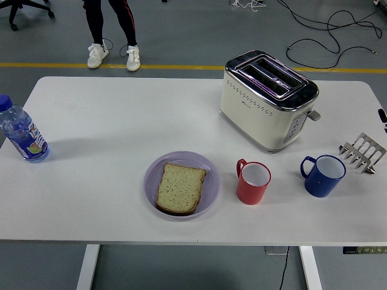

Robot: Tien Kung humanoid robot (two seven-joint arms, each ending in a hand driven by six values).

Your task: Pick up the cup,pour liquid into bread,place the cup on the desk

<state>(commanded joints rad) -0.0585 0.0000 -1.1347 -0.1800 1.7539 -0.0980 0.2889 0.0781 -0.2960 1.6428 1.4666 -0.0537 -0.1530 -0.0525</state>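
A red cup (pixel 253 182) stands upright on the white table (pixel 109 121), handle to its upper left, just right of the purple plate (pixel 152 187). One slice of bread (pixel 180 188) lies flat on that plate. A blue cup (pixel 323 175) stands further right, handle to the left. Both cups look empty from above. A small black sliver of my right arm (pixel 383 116) shows at the picture's right edge, far from both cups; too little of it shows to make out the hand. My left arm is out of view.
A cream toaster (pixel 267 99) stands behind the cups. A metal toast rack (pixel 363 152) sits at the right edge, a water bottle (pixel 21 133) at the left edge. A person's legs (pixel 112 33) stand on the floor beyond the table.
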